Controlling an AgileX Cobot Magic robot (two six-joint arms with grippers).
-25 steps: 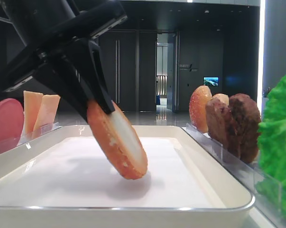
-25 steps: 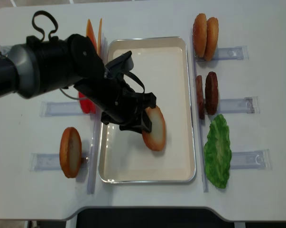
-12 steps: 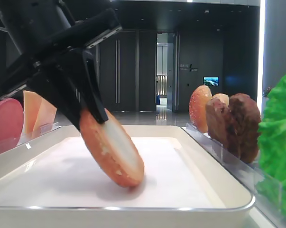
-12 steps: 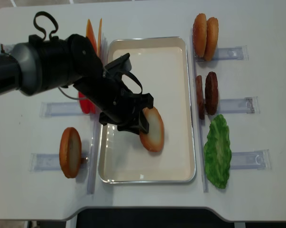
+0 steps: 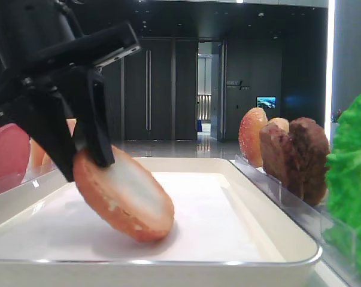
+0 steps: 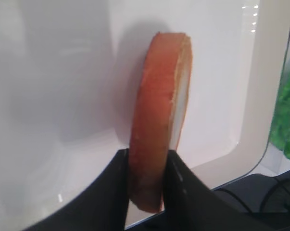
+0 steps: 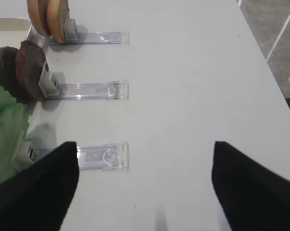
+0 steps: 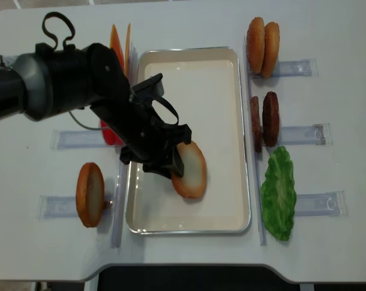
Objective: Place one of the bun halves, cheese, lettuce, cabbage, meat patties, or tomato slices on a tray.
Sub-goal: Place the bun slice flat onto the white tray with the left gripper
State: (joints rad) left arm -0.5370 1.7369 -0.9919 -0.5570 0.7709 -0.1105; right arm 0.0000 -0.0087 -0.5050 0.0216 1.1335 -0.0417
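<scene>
Golden-brown bun half (image 5: 123,197): now tilted flatter, lower edge touching tray (image 5: 276,206) lining near 6 o'clock; left end effector (image 6: 145,161) still pinching it; release pending.

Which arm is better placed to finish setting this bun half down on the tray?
Left. The left gripper already pinches the bun half, tilted with its lower edge on the tray. The right gripper hangs open over bare table, right of the racks.

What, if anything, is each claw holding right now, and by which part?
The left claw pinches a bun half by its edge, crust and cut face between the fingers. The right claw holds nothing.
</scene>
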